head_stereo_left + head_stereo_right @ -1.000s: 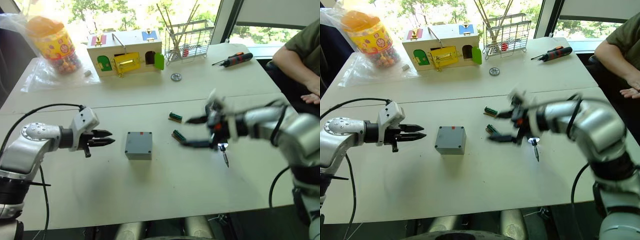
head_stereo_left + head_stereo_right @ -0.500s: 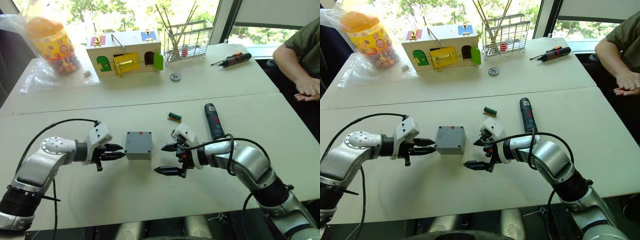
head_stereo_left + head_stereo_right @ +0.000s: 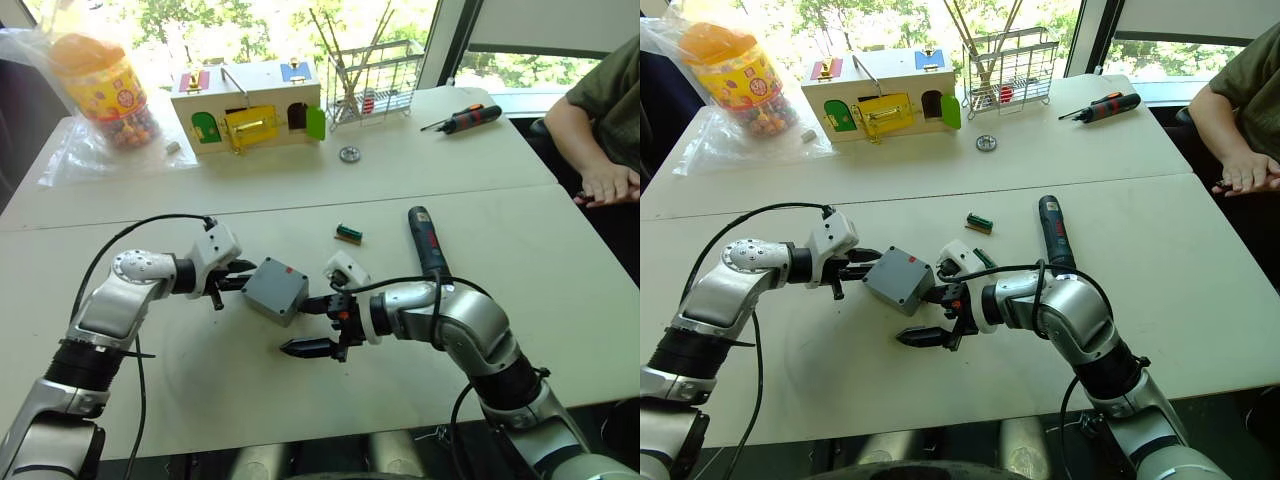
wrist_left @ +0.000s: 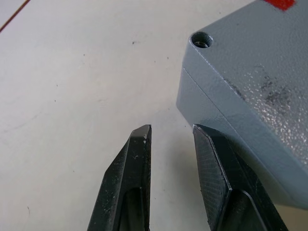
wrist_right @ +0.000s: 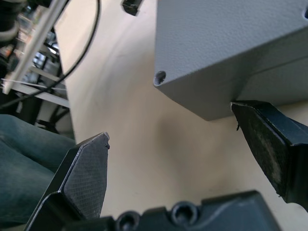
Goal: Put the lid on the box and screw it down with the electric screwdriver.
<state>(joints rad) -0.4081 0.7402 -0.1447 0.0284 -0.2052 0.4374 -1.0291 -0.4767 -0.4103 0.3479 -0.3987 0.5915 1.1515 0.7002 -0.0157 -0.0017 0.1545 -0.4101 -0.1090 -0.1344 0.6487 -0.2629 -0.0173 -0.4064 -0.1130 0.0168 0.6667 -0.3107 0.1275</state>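
Note:
The grey box [image 3: 268,296] sits turned at an angle on the white table, with the lid [image 3: 280,281] on top and a seam between them. A red mark shows on top. My left gripper [image 3: 241,276] is at the box's left side, fingers close together with nothing between them; in the left wrist view one finger [image 4: 216,163] rests against the box wall [image 4: 269,163]. My right gripper [image 3: 309,323] is wide open at the box's right corner, one fingertip [image 5: 262,139] touching its lower edge. The electric screwdriver [image 3: 423,234] lies on the table behind my right forearm.
A small green-and-black part [image 3: 348,233] lies behind the box. At the back stand a wooden latch box [image 3: 250,105], a candy jar [image 3: 105,85] and a wire rack [image 3: 372,75]. A manual screwdriver [image 3: 465,119], a metal disc [image 3: 351,154] and a person's hand [image 3: 605,185] are nearby.
Both grippers have closed in on the box from either side. The box has turned from square to angled. The person's hand has shifted a little.

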